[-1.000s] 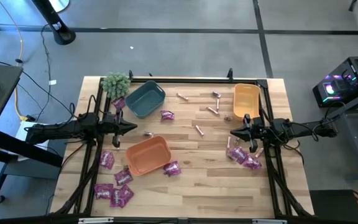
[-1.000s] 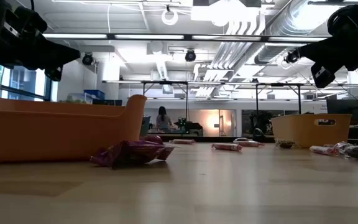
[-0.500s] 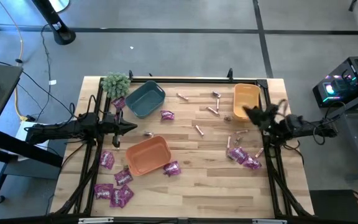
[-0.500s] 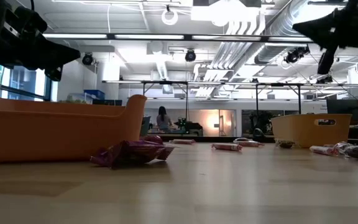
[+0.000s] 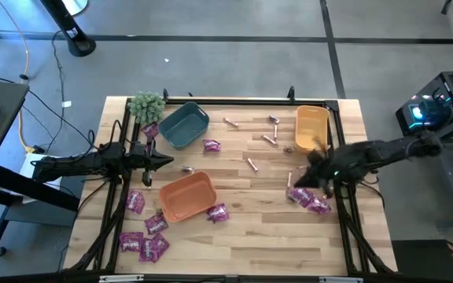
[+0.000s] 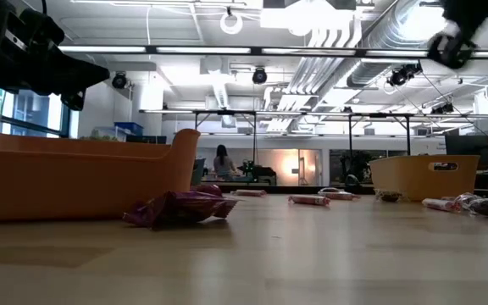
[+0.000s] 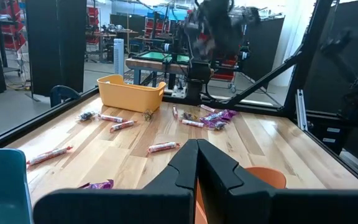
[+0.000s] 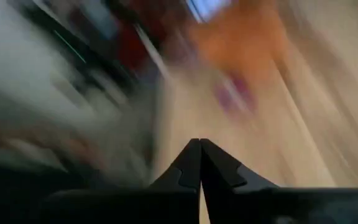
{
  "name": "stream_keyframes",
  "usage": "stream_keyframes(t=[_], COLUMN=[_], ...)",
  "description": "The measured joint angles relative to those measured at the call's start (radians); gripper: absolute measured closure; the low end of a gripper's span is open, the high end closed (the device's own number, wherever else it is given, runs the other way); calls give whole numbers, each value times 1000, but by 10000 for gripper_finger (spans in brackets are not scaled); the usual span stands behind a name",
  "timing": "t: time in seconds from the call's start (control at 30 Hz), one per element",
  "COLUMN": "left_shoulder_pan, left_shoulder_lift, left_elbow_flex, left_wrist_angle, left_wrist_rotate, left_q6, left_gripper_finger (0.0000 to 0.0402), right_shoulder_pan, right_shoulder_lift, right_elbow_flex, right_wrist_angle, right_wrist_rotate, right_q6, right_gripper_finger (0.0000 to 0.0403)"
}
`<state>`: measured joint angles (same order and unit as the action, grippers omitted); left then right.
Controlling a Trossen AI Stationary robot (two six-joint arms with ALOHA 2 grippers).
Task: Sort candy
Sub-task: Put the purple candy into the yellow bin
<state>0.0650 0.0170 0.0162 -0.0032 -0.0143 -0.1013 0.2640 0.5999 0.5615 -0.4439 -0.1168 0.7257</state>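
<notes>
- I see the counter (image 5: 258, 204) carrying all the candy loose on the wood; as far as I can tell, sorting has not produced anything yet.
- The three bins look empty from above: the orange bin (image 5: 187, 196) near the front left, the teal bin (image 5: 183, 124) at the back left, the yellow bin (image 5: 311, 126) at the back right. I cannot see into their corners well enough to rule out one tiny piece.
- My left arm waits over the counter's left edge; its end effector (image 5: 166, 160) is pinched fully together and carries nothing, as the left wrist view also shows (image 7: 197, 163).
- My right arm reaches in from the right, and its end effector (image 5: 305, 178) is closed tight and empty, hanging above the right-hand pile; the right wrist view is too smeared to add anything.
- The biggest group of magenta packets (image 5: 144, 244) lies at the front left corner, with more just beside the orange bin (image 5: 218, 212) and one by the teal bin (image 5: 211, 145).
- A second magenta cluster (image 5: 309, 200) lies at the right edge, below the yellow bin.
- Pink sticks (image 5: 252, 164) are scattered across the middle and back of the counter, well apart from each other.
- A small dark piece (image 5: 187, 169) lies near the left end effector, another (image 5: 287, 148) beside the yellow bin.
- My judgement: every piece is still to be picked and binned, so the task is at its very start.
</notes>
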Motion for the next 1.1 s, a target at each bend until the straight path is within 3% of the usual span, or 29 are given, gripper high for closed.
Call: stream_keyframes(t=[0.13, 0.37, 0.57, 0.9, 1.1], left_shoulder_pan=[0, 0, 0, 0, 0], left_shoulder_lift=[0, 0, 0, 0, 0], left_elbow_flex=[0, 0, 0, 0, 0], left_wrist_angle=[0, 0, 0, 0, 0], left_wrist_rotate=[0, 0, 0, 0, 0], left_q6=[0, 0, 0, 0, 0], left_gripper_finger=[401, 401, 401, 401, 401], right_shoulder_pan=[61, 103, 96, 111, 109], right_shoulder_lift=[210, 473, 597, 700, 757], right_elbow_flex=[84, 91, 91, 91, 91], right_wrist_angle=[-272, -306, -380, -533, -419], right_wrist_rotate=[-13, -87, -46, 188, 170], right_q6=[-48, 109, 234, 348, 297], right_gripper_finger=[388, 299, 226, 232, 236])
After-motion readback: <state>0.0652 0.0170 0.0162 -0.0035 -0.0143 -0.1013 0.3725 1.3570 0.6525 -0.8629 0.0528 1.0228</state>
